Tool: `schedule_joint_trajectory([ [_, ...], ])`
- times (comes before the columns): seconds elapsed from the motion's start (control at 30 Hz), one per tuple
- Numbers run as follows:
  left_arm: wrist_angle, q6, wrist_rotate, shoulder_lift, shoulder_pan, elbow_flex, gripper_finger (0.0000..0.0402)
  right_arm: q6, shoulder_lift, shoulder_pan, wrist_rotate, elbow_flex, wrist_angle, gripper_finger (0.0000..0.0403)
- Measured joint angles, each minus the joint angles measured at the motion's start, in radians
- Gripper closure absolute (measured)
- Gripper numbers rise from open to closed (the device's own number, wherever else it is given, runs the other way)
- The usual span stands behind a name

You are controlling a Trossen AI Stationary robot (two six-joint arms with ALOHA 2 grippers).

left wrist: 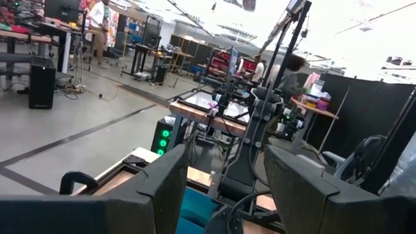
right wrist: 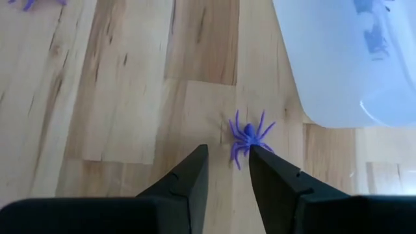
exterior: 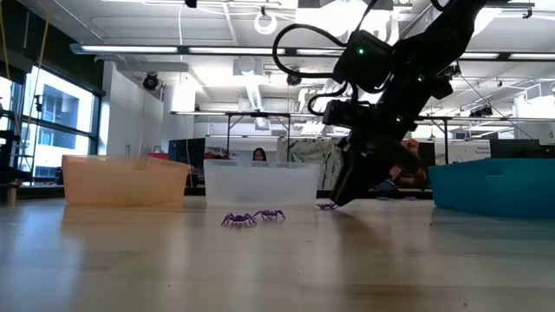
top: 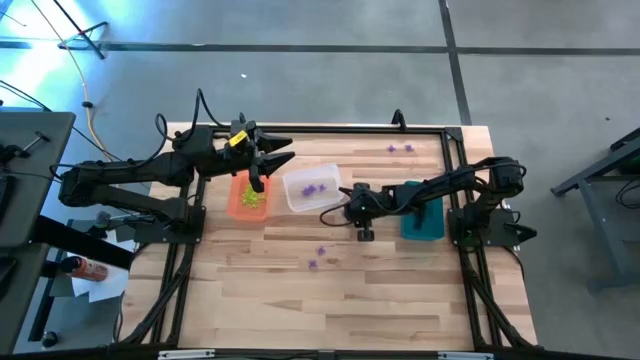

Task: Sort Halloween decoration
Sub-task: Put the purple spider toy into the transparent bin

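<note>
Right gripper [right wrist: 227, 170] is down at the table, fingers narrowly parted with nothing between them; a purple spider [right wrist: 247, 138] lies at one fingertip, beside the clear bin [right wrist: 344, 58]. Left gripper [top: 262, 165] hangs half open and empty over the orange bin [top: 237, 203].

Wooden table [top: 400, 300] — orange bin [top: 248, 197], clear bin [top: 311, 187], teal bin [top: 423, 217], scattered purple spiders [top: 320, 256].

Purple plastic spider [right wrist: 247, 137] flat on the counter [right wrist: 130, 97], two more [top: 318, 257] nearby, yellow-green ones [top: 250, 198] apparently binned
</note>
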State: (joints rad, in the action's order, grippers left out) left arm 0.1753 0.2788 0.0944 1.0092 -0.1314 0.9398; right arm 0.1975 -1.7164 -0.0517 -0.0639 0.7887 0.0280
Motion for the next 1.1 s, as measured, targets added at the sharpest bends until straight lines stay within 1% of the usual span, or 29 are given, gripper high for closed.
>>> schedule_joint_trajectory([
  [0.27, 0.0, 0.008, 0.0, 0.0, 0.0, 0.0, 0.0212, 0.01, -0.035, 0.0, -0.003, 0.0, -0.046, 0.0318],
  [0.57, 0.001, 0.034, -0.001, 0.0, 0.0, 0.0, 0.0212, 0.002, -0.051, 0.002, -0.009, 0.002, -0.04, 0.0329],
  [0.63, 0.001, 0.034, -0.001, 0.0, 0.0, 0.0, 0.0212, -0.005, -0.052, 0.007, -0.013, 0.002, -0.033, 0.0348],
  [0.7, 0.001, 0.034, -0.001, 0.0, 0.0, 0.0, 0.0212, -0.031, -0.048, 0.01, -0.014, 0.007, -0.015, 0.0381],
  [0.77, 0.001, 0.034, -0.001, 0.0, 0.0, 0.0, 0.0212, -0.07, -0.043, 0.015, -0.013, 0.015, 0.012, 0.0396],
  [0.9, 0.002, 0.033, -0.001, 0.0, 0.0, 0.0, 0.0212, -0.136, 0.011, 0.015, 0.0, 0.014, 0.066, 0.04],
  [1.1, 0.002, 0.021, -0.002, 0.0, 0.0, 0.0, 0.0212, -0.197, 0.175, 0.016, 0.014, 0.015, 0.135, 0.0402],
])
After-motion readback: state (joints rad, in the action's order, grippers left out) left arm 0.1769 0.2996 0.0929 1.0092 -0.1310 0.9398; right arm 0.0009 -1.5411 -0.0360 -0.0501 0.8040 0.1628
